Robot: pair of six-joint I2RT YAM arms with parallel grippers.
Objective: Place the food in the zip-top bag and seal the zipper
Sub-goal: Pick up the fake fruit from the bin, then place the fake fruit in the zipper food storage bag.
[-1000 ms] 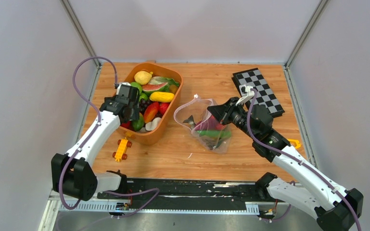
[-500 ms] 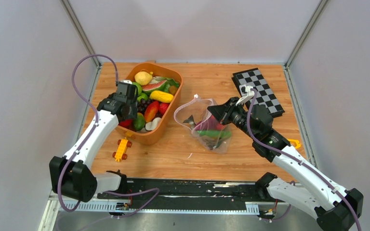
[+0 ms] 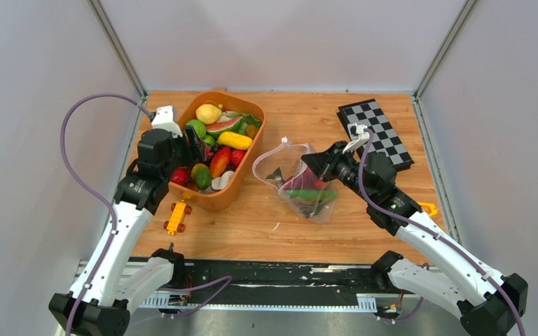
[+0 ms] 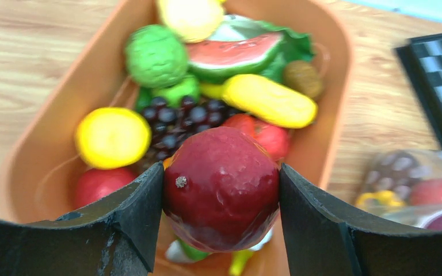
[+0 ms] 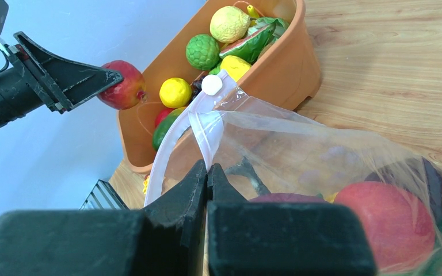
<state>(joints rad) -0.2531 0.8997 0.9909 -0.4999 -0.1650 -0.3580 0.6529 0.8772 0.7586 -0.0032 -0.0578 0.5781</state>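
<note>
- Left pincer [image 4: 221, 187] — a second ago it was sunk among the fruit in the orange tub [image 4: 334, 63]. It has since risen and drawn back to my left, its fingers clamped on either side of a dark red apple [image 4: 218, 167].
- Directly beneath and ahead of that pincer, the tub holds the remaining food: dark grapes [image 4: 172, 123], a watermelon slice [image 4: 233, 52], and yellow and green pieces.
- Right pincer [image 5: 207, 175] — unmoved over the same second. Its fingers are pressed together on the mouth edge of the zip-top bag [image 3: 301, 183], pinching the zipper [image 5: 198, 123] strip so the mouth stands open toward the tub.
- The bag trails away under and beyond the right pincer. Inside it I see a green cucumber [image 3: 310, 193] and red pieces.
- My reading: the pick is complete and the carry across to the open mouth comes next. With fruit left in the tub, sealing looks some way off.
- Surface: a wooden tabletop [image 3: 308, 119]. A yellow toy car [image 3: 176, 215] lies below the left pincer, just beside the tub's near wall. A chessboard [image 3: 376, 133] lies behind the right pincer.
- Room: plain grey panels [image 3: 280, 42] enclose the table on three sides.
</note>
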